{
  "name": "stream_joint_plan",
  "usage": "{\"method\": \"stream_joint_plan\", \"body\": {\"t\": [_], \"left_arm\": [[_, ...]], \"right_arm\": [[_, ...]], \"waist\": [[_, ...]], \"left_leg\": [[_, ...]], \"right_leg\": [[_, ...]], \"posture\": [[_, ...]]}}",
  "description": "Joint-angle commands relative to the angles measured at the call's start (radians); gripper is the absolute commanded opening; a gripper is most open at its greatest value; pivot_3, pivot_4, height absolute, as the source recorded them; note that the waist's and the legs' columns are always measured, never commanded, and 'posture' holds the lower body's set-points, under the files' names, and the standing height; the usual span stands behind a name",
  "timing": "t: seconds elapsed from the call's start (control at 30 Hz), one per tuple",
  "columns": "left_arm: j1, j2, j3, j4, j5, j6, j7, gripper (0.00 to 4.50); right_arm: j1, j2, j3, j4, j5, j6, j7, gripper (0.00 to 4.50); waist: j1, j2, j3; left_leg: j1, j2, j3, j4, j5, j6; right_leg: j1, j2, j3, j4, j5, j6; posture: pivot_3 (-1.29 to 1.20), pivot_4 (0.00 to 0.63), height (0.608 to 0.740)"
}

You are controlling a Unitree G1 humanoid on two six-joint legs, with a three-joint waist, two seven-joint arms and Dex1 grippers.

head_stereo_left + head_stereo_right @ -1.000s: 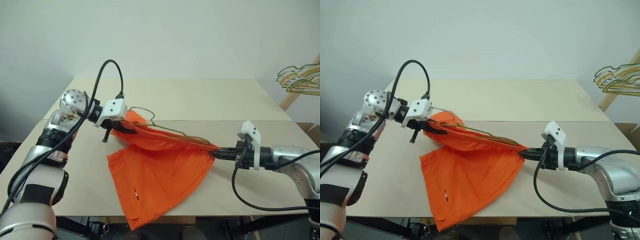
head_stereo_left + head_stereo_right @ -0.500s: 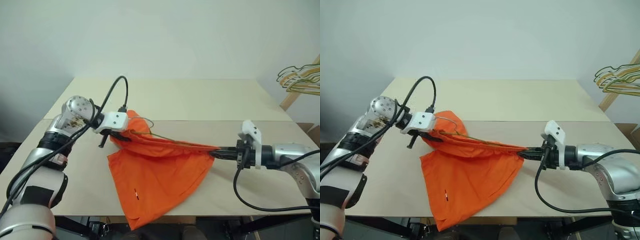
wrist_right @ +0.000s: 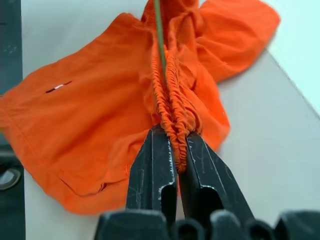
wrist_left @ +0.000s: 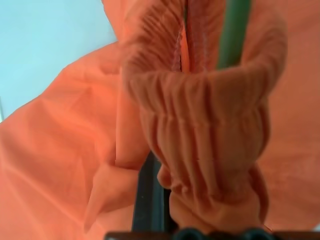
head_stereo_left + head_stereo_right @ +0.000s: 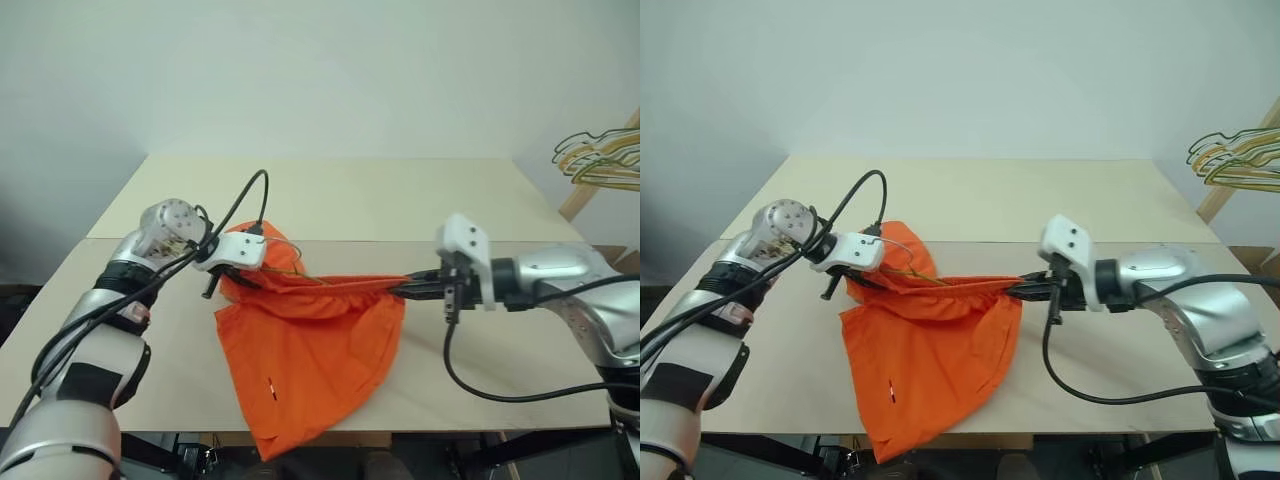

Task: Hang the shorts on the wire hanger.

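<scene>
Hand status, right (image 3: 172, 165): fingers pinch the gathered waistband of the shorts (image 5: 305, 360) at one end, with only a narrow gap between them, fabric bunched in it. My left hand (image 5: 240, 278) is pressed together on the opposite end of the waistband, which wraps around its fingers in the left wrist view.

Position of items: the waistband is stretched roughly level between my two hands, just above the tabletop (image 5: 500, 370). One leg of the shorts hangs down from it and spreads onto the tabletop, reaching its near edge; the other lies behind the waistband, by my left hand. The wire hanger (image 3: 159, 35) runs along the waistband between its two gathered layers; its hook (image 5: 288, 258) pokes out near my left hand. A bunch of other hangers (image 5: 600, 160) sits well apart at the far right, untouched.

Progress, as judged: the hanger appears threaded into the waistband, so the main insertion looks largely done. Not confirmed: whether both hanger shoulders sit fully inside, since fabric hides them. Remaining: settle the waistband evenly, release both ends, check that the shorts hang from the wire alone.
</scene>
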Motion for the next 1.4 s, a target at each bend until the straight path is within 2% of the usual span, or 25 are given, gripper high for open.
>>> {"method": "stream_joint_plan", "body": {"t": [0.03,0.3,0.43,0.53,0.63,0.73,0.93,1.07,1.4], "left_arm": [[-0.046,-0.004,0.032,0.014,0.01,0.01,-0.005,0.0],[-0.054,-0.007,0.055,0.034,0.024,0.002,-0.005,0.0],[-0.055,-0.014,0.063,0.03,0.027,0.004,-0.011,0.0],[-0.059,-0.019,0.066,0.033,0.027,0.002,-0.015,0.0],[-0.066,-0.028,0.066,0.044,0.032,-0.003,-0.011,0.0],[-0.069,-0.036,0.067,0.049,0.034,-0.005,-0.009,0.0],[-0.078,-0.041,0.073,0.057,0.034,-0.009,-0.01,0.0],[-0.076,-0.036,0.079,0.049,0.031,-0.007,-0.015,0.0],[-0.047,-0.018,0.108,0.015,0.012,-0.046,-0.023,0.0]], "right_arm": [[-0.011,-0.022,0.003,-0.027,-0.028,0.031,-0.02,1.56],[0.033,-0.106,-0.116,-0.038,-0.011,0.04,-0.02,4.38],[-0.04,-0.099,-0.191,-0.053,0.051,0.079,-0.034,4.47],[-0.161,-0.038,-0.179,-0.08,0.128,0.172,-0.071,4.47],[-0.256,0.068,-0.063,-0.101,0.133,0.258,-0.137,4.47],[-0.345,0.227,0.114,-0.038,0.052,0.302,-0.227,4.47],[-0.462,0.408,0.261,0.157,-0.044,0.319,-0.289,4.47],[-0.495,0.44,0.304,0.232,-0.098,0.302,-0.288,3.58],[-0.488,0.449,0.294,0.272,-0.152,0.241,-0.245,0.12]], "waist": [[-0.003,0.0,0.0],[-0.005,0.0,0.0],[-0.007,0.0,0.0],[-0.017,0.0,0.0],[-0.027,0.0,0.0],[-0.038,0.0,0.0],[-0.058,0.0,0.0],[-0.063,0.0,0.0],[-0.079,0.0,0.0]], "left_leg": [[0.0,0.0,0.0,0.0,0.0,0.0],[0.001,0.0,0.001,0.0,0.0,0.0],[0.001,0.0,0.001,0.0,0.0,0.0],[0.001,0.001,0.001,0.0,0.0,-0.001],[0.001,0.001,0.0,0.0,0.0,-0.001],[0.001,0.001,0.0,0.0,0.0,-0.001],[0.001,-0.001,-0.003,0.001,0.001,-0.002],[0.001,-0.001,-0.006,0.0,0.001,-0.002],[0.001,-0.001,-0.007,0.0,0.002,-0.003]], "right_leg": [[0.0,0.0,0.0,0.0,0.0,0.0],[0.0,0.0,0.0,0.0,0.0,0.0],[0.0,0.0,0.0,0.0,0.0,0.0],[0.0,0.0,0.001,0.0,0.0,0.0],[0.0,0.0,0.0,0.001,0.0,0.0],[0.0,0.0,0.0,0.002,0.0,0.0],[-0.002,-0.001,-0.001,0.008,0.0,0.0],[-0.002,-0.001,-0.003,0.012,0.0,0.0],[-0.002,-0.002,-0.003,0.013,0.0,0.0]], "posture": [[-0.17,0.0,0.74],[-0.17,0.0,0.74],[-0.17,0.0,0.74],[-0.17,0.0,0.74],[-0.18,0.0,0.74],[-0.18,0.0,0.74],[-0.18,0.0,0.74],[-0.16,0.0,0.74],[-0.14,0.0,0.74]]}}
